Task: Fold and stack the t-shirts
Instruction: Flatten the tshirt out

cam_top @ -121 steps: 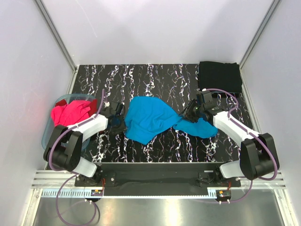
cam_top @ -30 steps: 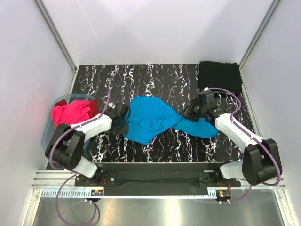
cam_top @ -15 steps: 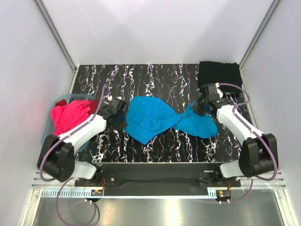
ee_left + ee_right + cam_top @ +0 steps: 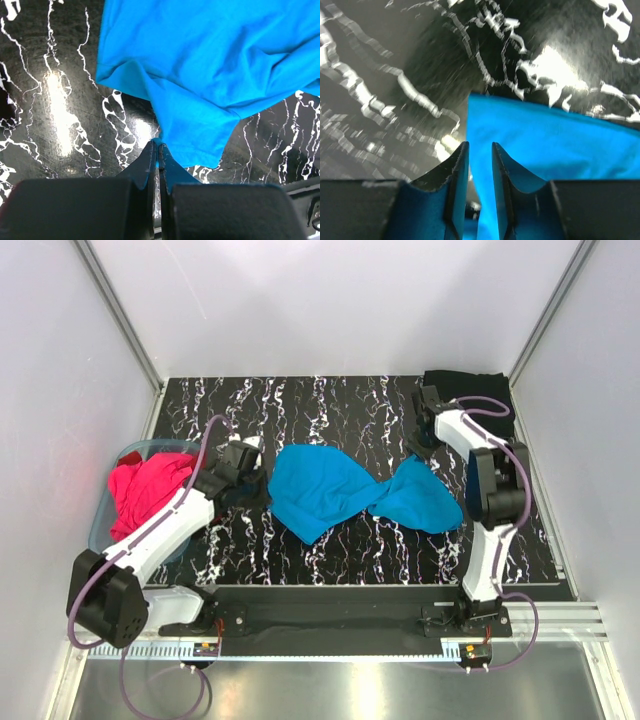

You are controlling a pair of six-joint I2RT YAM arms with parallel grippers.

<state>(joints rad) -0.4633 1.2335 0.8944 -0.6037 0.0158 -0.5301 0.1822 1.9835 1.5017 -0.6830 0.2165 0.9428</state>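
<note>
The turquoise-blue t-shirt point(image 4: 335, 495) lies twisted in the middle of the table. My left gripper point(image 4: 260, 480) is at its left edge; in the left wrist view the gripper point(image 4: 159, 145) is shut on a tip of the blue cloth point(image 4: 210, 75). My right gripper point(image 4: 416, 448) is at the shirt's far right corner. In the right wrist view its jaws point(image 4: 480, 147) stand a little apart over the blue cloth point(image 4: 545, 145), not pinching it. A folded black t-shirt point(image 4: 468, 402) lies at the back right. Magenta-pink and red t-shirts point(image 4: 150, 488) are heaped at the left.
The pink and red shirts sit in a translucent pale-blue tub point(image 4: 103, 525) at the table's left edge. White walls with metal posts close in the table on three sides. The black marbled tabletop point(image 4: 330, 405) shows behind the blue shirt.
My right gripper has swung toward the back right and now has its jaws apart. My left gripper has stayed about where it was at the shirt's edge.
</note>
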